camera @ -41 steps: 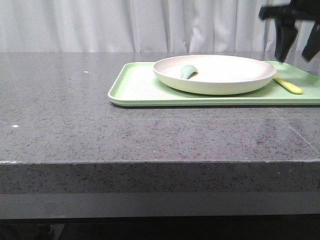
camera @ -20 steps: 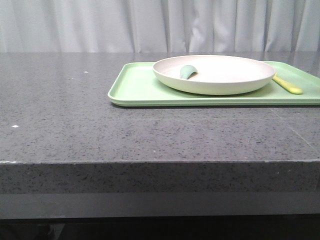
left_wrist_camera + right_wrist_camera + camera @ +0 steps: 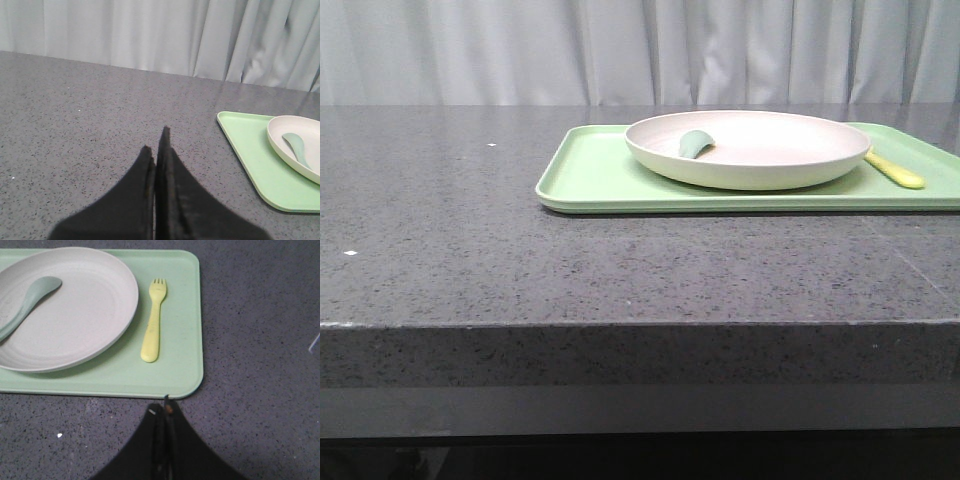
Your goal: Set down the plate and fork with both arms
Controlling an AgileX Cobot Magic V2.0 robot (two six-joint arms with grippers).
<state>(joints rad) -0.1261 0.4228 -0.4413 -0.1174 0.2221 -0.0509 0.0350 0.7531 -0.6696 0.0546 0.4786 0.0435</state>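
Observation:
The cream plate (image 3: pixel 750 148) (image 3: pixel 70 310) (image 3: pixel 300 150) rests on the light-green tray (image 3: pixel 600 180) (image 3: pixel 175 375) (image 3: pixel 250 150). Inside it lies a grey-green utensil (image 3: pixel 695 143) (image 3: pixel 30 297) (image 3: pixel 296 147). The pale yellow fork (image 3: pixel 895 171) (image 3: pixel 153 322) lies flat on the tray beside the plate, tines pointing away from my right gripper. My right gripper (image 3: pixel 164 407) is shut and empty, held above the table just off the tray's near corner. Out over bare table, left of the tray, my left gripper (image 3: pixel 156 142) is shut and empty. Neither gripper shows in the front view.
The dark speckled stone table (image 3: pixel 470 230) runs to a front edge (image 3: pixel 620 323). A pale curtain (image 3: pixel 520 50) hangs behind it. The tray sits toward the table's right side.
The right arm, seen at the upper right of the front view one second ago, has gone out of that view. Plate, fork and tray have not moved.

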